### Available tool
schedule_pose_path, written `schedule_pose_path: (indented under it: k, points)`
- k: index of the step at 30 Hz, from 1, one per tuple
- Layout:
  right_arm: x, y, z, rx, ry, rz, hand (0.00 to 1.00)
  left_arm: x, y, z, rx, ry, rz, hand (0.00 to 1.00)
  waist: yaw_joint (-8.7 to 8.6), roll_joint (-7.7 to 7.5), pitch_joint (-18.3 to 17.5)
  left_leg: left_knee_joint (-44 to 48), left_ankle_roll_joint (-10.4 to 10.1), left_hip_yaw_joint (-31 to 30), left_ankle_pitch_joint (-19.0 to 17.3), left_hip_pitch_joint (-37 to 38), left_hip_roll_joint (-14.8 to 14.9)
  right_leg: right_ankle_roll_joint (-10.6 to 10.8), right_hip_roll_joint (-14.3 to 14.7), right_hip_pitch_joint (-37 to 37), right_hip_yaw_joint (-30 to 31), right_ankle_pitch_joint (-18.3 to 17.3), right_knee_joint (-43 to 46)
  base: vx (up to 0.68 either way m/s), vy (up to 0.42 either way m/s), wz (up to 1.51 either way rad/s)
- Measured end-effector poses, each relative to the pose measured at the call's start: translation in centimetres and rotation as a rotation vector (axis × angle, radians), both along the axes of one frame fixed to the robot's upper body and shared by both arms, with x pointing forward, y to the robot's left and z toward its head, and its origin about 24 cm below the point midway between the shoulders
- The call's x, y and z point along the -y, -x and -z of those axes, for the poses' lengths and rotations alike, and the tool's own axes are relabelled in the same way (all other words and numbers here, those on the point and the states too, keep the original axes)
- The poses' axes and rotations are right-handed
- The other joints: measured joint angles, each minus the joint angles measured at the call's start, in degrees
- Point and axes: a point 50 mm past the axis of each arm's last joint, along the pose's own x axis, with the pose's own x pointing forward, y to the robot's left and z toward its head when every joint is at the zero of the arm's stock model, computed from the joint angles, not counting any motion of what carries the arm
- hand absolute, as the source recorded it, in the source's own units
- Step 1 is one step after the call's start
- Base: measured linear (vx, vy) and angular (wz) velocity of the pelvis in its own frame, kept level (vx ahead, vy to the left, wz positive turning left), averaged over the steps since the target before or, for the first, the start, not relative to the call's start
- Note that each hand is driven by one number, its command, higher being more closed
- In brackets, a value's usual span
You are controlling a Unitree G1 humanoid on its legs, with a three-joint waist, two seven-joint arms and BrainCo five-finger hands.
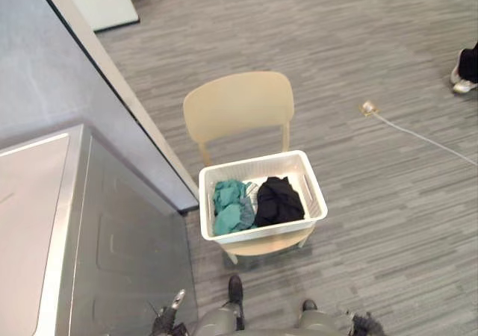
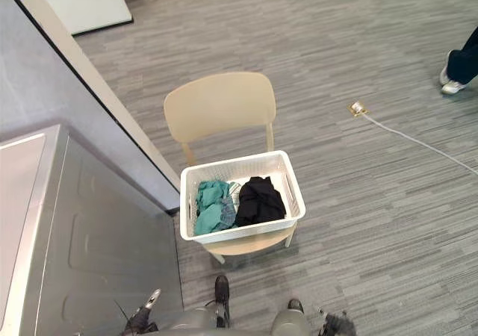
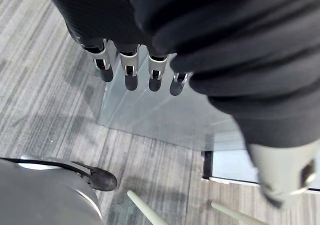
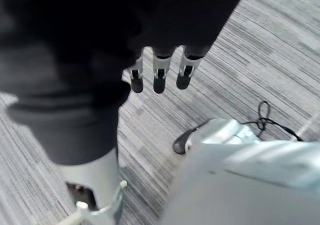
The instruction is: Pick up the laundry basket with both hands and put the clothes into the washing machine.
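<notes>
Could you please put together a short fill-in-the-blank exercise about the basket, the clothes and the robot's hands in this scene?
1. The white laundry basket stands on the seat of a beige ____.
2. Inside it, a teal garment lies beside a ____ one.
3. The washing machine stands on the robot's ____ side.
4. The left hand and the right hand hang with straight fingers, holding ____.

Missing words: chair; black; left; nothing.

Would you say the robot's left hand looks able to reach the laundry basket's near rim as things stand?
Probably yes: the left hand hangs open beside the washing machine, and nothing visible stands between it and the laundry basket on the chair ahead.
</notes>
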Motion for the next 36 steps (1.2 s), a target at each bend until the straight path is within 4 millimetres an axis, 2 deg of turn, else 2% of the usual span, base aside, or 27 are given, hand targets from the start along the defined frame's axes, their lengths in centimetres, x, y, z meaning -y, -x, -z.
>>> schedule_pose_path:
  k: [5,8,9,10,11,12,13,14,15,17,18,19,20,21,22,23,24,26,28,31,32,33,34,36]
  points:
    - [-0.5,0.1,0.1,-0.007,-0.008,-0.034,0.0,-0.3,0.0,-0.1,0.03,0.003,-0.104,0.0,0.1,-1.24,0.4,0.8,0.0,0.7,0.0,-0.4,1.4,-0.8,0.8,-0.1,-2.3,-1.9,3.5,-0.01,-0.074,0.25]
    - [-0.4,-1.9,-0.2,0.012,0.024,-0.162,0.0,-0.2,-1.1,-0.5,0.102,0.013,-0.182,0.0,1.16,-1.76,0.6,9.7,-0.1,-1.2,0.5,-8.7,1.6,-1.9,0.8,-6.9,-5.0,-5.0,12.2,-0.07,-0.092,0.62]
    - [0.0,-2.9,-0.5,0.027,0.044,-0.198,0.0,0.0,-1.7,-0.7,0.133,0.02,-0.189,0.0,1.44,-0.81,1.1,12.7,-0.7,-3.1,1.5,-12.9,1.8,-3.1,1.2,-9.8,-7.3,-6.6,15.5,-0.19,-0.125,1.17]
    - [0.5,-3.9,-0.8,0.051,0.064,-0.218,0.0,0.4,-2.3,-0.8,0.151,0.031,-0.183,0.0,1.39,0.4,1.9,10.2,-2.8,-5.5,5.0,-13.7,1.8,-5.0,1.8,-9.8,-9.7,-7.0,15.6,-0.21,-0.107,1.3]
    - [0.5,-4.2,-0.9,0.057,0.065,-0.226,0.0,0.4,-2.5,-0.8,0.155,0.03,-0.185,0.0,1.54,0.21,2.3,7.4,-5.0,-4.6,7.1,-13.0,2.0,-5.6,0.8,-9.8,-12.0,-6.5,15.0,-0.24,-0.075,1.38]
    - [0.6,-5.5,-1.3,0.093,0.081,-0.23,0.0,0.7,-3.1,-0.8,0.158,0.046,-0.183,0.0,1.46,-0.21,3.1,23.2,2.5,3.1,-2.6,-16.8,2.9,-5.3,-1.3,-10.1,-15.1,-6.1,16.3,-0.21,-0.056,1.06]
    - [0.6,-5.9,-1.6,0.111,0.089,-0.235,0.0,0.8,-2.9,-0.8,0.159,0.051,-0.199,0.0,1.66,-0.27,3.1,32.4,3.7,5.7,-7.7,-18.3,3.6,-5.4,-1.9,-10.0,-16.0,-6.0,16.3,-0.25,-0.1,1.05]
    - [0.5,-7.5,-2.3,0.17,0.109,-0.259,0.0,0.5,-1.7,-0.6,0.132,0.041,-0.204,0.0,1.68,0.15,3.0,48.6,1.9,9.8,-14.5,-16.4,7.3,-6.0,-2.3,-9.1,-17.7,-5.4,16.1,-0.21,-0.088,0.66]
    - [0.2,-8.3,-2.7,0.203,0.122,-0.28,0.0,0.6,-1.1,-0.5,0.117,0.043,-0.21,0.0,1.57,0.35,2.9,53.0,0.4,10.6,-16.2,-13.6,9.4,-6.2,-2.3,-8.6,-18.5,-5.0,15.7,-0.18,-0.043,0.6]
    - [-0.1,-9.0,-3.1,0.235,0.138,-0.284,0.0,0.9,-0.5,-0.2,0.085,0.056,-0.216,0.0,1.55,0.88,2.5,56.4,-1.4,9.2,-16.7,-6.7,13.8,-6.2,-2.3,-8.8,-20.5,-3.9,15.7,-0.12,0.03,0.52]
    - [0.0,-8.9,-3.1,0.229,0.145,-0.284,0.0,1.0,-0.4,-0.1,0.076,0.059,-0.208,0.0,1.47,1.21,2.3,55.7,-2.3,8.0,-16.2,-4.7,14.6,-6.0,-2.4,-9.1,-21.3,-3.5,15.7,-0.12,0.096,0.64]
    - [0.3,-8.7,-2.9,0.208,0.147,-0.28,0.0,1.4,-0.3,0.1,0.058,0.071,-0.193,0.0,1.42,1.91,1.8,48.5,-6.8,5.3,-14.8,0.2,14.8,-5.4,-2.6,-10.2,-22.5,-2.7,16.2,-0.12,0.141,0.72]
    - [0.4,-8.1,-2.4,0.17,0.128,-0.261,0.0,1.3,-0.5,0.1,0.052,0.069,-0.167,0.0,1.03,1.1,1.6,41.3,-8.1,4.1,-17.1,2.5,11.2,-5.3,-3.8,-10.9,-23.5,-1.5,16.5,-0.14,0.134,0.73]
    - [0.0,-7.7,-2.0,0.145,0.109,-0.263,0.0,0.9,-0.6,0.0,0.046,0.058,-0.144,0.0,0.74,0.27,1.4,39.0,-8.1,3.6,-17.2,2.9,10.2,-6.0,-4.3,-11.0,-23.6,-0.8,16.1,-0.14,0.118,0.79]
    - [-0.7,-7.0,-1.3,0.108,0.067,-0.273,0.0,0.3,-0.4,0.0,0.03,0.037,-0.1,0.0,-0.02,-0.61,0.6,33.8,-8.2,2.7,-17.8,4.1,10.0,-5.9,-4.7,-10.0,-23.7,1.4,12.6,-0.12,0.181,0.72]
    - [-0.8,-6.9,-1.2,0.097,0.059,-0.271,0.0,-0.1,-0.9,-0.2,0.033,0.022,-0.057,0.0,-0.62,-0.4,0.3,29.2,-8.2,2.4,-19.1,5.5,10.2,-5.7,-4.5,-9.5,-25.6,3.6,10.1,-0.1,0.221,0.68]
    - [-0.7,-7.0,-1.2,0.093,0.059,-0.272,0.0,-0.1,-1.4,-0.3,0.042,0.019,-0.03,0.0,-0.98,-0.4,0.3,27.2,-8.1,2.4,-19.7,5.7,10.2,-5.5,-4.5,-9.5,-26.7,4.2,9.4,-0.1,0.24,0.7]
    - [-0.9,-7.1,-1.0,0.075,0.042,-0.271,0.0,0.6,-4.4,-0.7,0.098,0.019,0.083,0.0,-1.46,-0.85,0.4,21.5,-9.2,2.1,-20.9,6.1,9.7,-4.1,-5.6,-9.0,-30.0,6.0,8.0,-0.15,0.164,0.78]
    - [-1.1,-6.8,-0.8,0.061,0.034,-0.278,0.0,1.3,-5.5,-1.0,0.128,0.017,0.149,0.0,-1.44,-1.63,0.4,19.0,-9.1,2.0,-20.9,7.7,8.4,-3.3,-6.9,-7.5,-30.3,6.7,7.7,-0.15,0.138,0.45]
    - [-1.3,-6.8,-0.7,0.057,0.024,-0.293,0.0,1.4,-5.2,-1.0,0.125,0.006,0.188,0.0,-1.23,-2.39,0.4,13.6,-8.3,1.8,-20.6,10.5,5.8,-2.3,-8.5,-6.7,-29.3,7.6,7.9,-0.17,0.114,0.25]
    - [-1.4,-6.8,-0.7,0.06,0.02,-0.29,0.0,1.2,-5.0,-0.9,0.121,-0.004,0.198,0.0,-1.19,-2.78,1.0,12.4,-6.0,1.0,-20.1,10.9,4.7,-2.6,-8.9,-6.9,-26.3,7.8,8.8,-0.17,0.086,0.34]
    - [-1.4,-6.9,-0.8,0.065,0.022,-0.29,0.0,1.1,-4.9,-0.9,0.117,-0.007,0.202,0.0,-1.17,-2.84,1.1,12.2,-5.8,0.6,-20.1,10.9,4.4,-2.9,-8.8,-7.2,-23.9,8.0,9.6,-0.2,0.096,0.49]
    - [-1.3,-6.8,-0.8,0.064,0.023,-0.287,0.0,1.2,-4.5,-0.8,0.107,-0.008,0.207,0.0,-0.91,-2.86,1.1,12.2,-4.6,-1.0,-20.0,10.8,3.9,-3.6,-8.0,-8.7,-17.1,8.4,12.7,-0.15,0.074,0.48]
    - [-1.4,-6.5,-0.8,0.067,0.024,-0.281,0.0,0.8,-4.0,-0.8,0.093,-0.018,0.202,0.0,-0.48,-2.49,1.4,12.8,-4.0,-4.3,-20.3,10.2,4.3,-4.3,-5.3,-10.3,-6.5,7.3,16.8,-0.15,-0.051,0.74]
